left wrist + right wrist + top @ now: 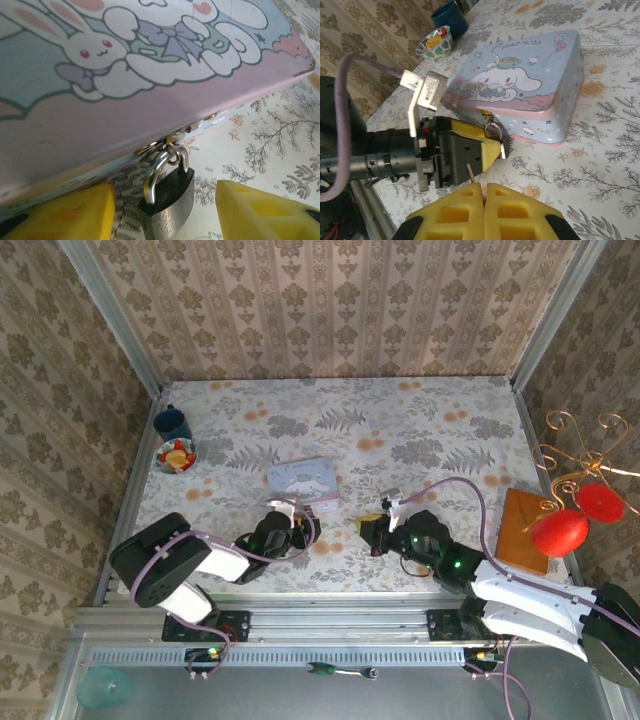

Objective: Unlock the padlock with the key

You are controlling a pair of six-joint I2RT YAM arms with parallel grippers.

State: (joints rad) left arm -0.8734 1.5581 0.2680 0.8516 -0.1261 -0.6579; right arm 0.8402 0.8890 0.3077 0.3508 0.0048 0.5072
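Note:
The silver padlock [167,202] hangs by its shackle from the hasp of a pastel cartoon-rabbit tin [150,100]. My left gripper [167,222] is open, one yellow finger on each side of the lock body with a gap on both sides. In the right wrist view the padlock [502,148] shows at the tip of the left gripper [492,145], in front of the tin [520,85]. My right gripper [484,187] is shut on the key [470,173], whose thin blade sticks up from the pads a short way below the lock. From above, the right gripper [372,530] sits right of the left gripper [292,522].
A dark blue cup [172,423] and a small bowl of fruit [177,455] stand at the far left. A brown board [525,530] and a gold wire stand with red ornaments [575,510] are at the right edge. Patterned walls enclose the table.

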